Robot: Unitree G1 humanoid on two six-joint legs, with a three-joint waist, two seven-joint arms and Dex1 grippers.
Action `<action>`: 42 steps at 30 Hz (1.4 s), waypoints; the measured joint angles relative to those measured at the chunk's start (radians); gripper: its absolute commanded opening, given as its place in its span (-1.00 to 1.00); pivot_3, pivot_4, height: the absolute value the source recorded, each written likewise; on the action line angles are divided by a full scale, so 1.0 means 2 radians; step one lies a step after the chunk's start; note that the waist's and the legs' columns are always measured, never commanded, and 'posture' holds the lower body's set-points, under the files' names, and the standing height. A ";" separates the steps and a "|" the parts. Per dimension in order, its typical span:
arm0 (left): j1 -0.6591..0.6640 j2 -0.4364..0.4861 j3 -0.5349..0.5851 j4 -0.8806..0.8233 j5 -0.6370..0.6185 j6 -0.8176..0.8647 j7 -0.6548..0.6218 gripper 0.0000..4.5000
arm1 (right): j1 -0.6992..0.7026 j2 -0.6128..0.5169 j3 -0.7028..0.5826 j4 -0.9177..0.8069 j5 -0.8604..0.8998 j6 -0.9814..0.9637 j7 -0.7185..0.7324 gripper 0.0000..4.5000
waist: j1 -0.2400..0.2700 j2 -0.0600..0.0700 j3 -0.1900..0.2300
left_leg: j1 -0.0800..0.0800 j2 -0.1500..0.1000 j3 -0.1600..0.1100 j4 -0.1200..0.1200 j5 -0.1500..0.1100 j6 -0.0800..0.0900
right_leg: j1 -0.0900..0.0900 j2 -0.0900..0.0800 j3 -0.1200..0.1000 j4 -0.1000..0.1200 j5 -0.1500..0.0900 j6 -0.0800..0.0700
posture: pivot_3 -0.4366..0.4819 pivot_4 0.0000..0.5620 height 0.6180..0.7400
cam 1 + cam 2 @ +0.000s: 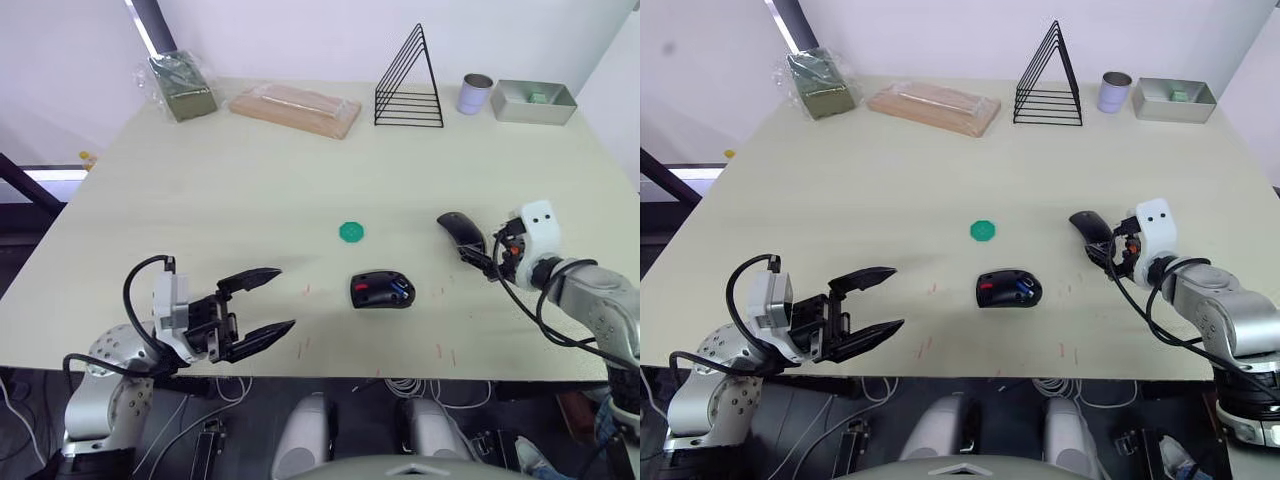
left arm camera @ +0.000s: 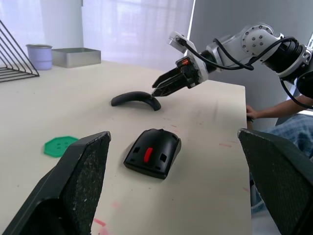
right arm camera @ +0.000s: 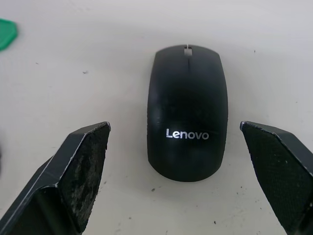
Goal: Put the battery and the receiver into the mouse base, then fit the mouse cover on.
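A pale surface (image 1: 250,180) is shown. Near its front edge the mouse base (image 1: 381,290) lies, blue battery (image 1: 400,292) seated inside. The Lenovo mouse cover (image 1: 462,232) rests right, before the spread right claw (image 1: 490,262). The left claw (image 1: 272,300) is held apart.

a smooth matt black plastic cover (image 3: 188,112) is seen on a matt pale table (image 1: 250,180); rough-textured finger pads (image 3: 80,166) are shown.
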 measured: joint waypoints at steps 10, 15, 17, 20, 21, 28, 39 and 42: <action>0.004 -0.004 -0.004 0.000 0.001 -0.015 0.010 0.97 | -0.001 0.049 0.005 0.017 -0.039 -0.015 -0.029 1.00 | 0.000 0.000 0.000 | 0.000 0.000 0.000 0.000 0.000 0.000 | 0.000 0.000 0.000 0.000 0.000 0.000 | -0.05 -0.47 1.00; 0.006 -0.005 -0.007 0.000 0.001 -0.016 0.010 0.97 | 0.011 0.072 0.005 0.017 -0.055 -0.027 -0.039 1.00 | -0.002 0.000 0.000 | 0.000 0.000 0.000 0.000 0.000 0.000 | 0.000 0.000 0.000 0.000 0.000 0.000 | -0.05 -0.47 1.00; 0.006 -0.004 -0.011 0.000 0.001 -0.016 0.010 0.97 | 0.010 0.082 0.005 0.017 -0.061 -0.030 -0.042 1.00 | -0.003 0.000 0.000 | 0.000 0.000 0.000 0.000 0.000 0.000 | 0.000 0.000 0.000 0.000 0.000 0.000 | -0.05 -0.47 1.00; 0.004 -0.004 -0.017 0.000 0.001 -0.016 0.010 0.97 | 0.010 0.094 0.005 0.021 -0.071 -0.044 -0.046 1.00 | -0.003 0.000 0.000 | 0.000 0.000 0.000 0.000 0.000 0.000 | 0.000 0.000 0.000 0.000 0.000 0.000 | -0.05 -0.47 1.00; 0.004 -0.004 -0.017 0.000 0.002 -0.017 0.010 0.97 | 0.010 0.095 0.005 0.022 -0.073 -0.047 -0.046 1.00 | -0.003 0.000 0.000 | 0.000 0.000 0.000 0.000 0.000 0.000 | 0.000 0.000 0.000 0.000 0.000 0.000 | -0.05 -0.47 1.00; 0.003 -0.004 -0.017 0.006 0.011 -0.024 0.010 1.00 | 0.004 0.099 0.005 0.042 -0.082 -0.057 -0.046 0.76 | -0.006 0.001 0.000 | 0.000 0.000 0.000 -0.001 0.000 0.000 | 0.000 0.000 0.000 0.000 0.000 0.000 | -0.05 -0.47 1.00; 0.003 -0.004 -0.019 0.014 0.011 -0.025 0.009 1.00 | -0.003 0.102 0.004 0.045 -0.088 -0.061 -0.038 0.76 | -0.012 0.001 0.000 | 0.000 0.000 0.000 -0.002 0.000 0.000 | 0.000 0.000 0.000 -0.001 0.000 0.000 | -0.05 -0.47 1.00; 0.003 -0.004 -0.021 0.014 0.011 -0.025 0.009 1.00 | -0.003 0.103 0.004 0.045 -0.089 -0.061 -0.038 0.76 | -0.012 0.001 0.000 | 0.000 0.000 0.000 -0.002 0.000 0.000 | 0.000 0.000 0.000 -0.002 0.000 0.000 | -0.05 -0.47 1.00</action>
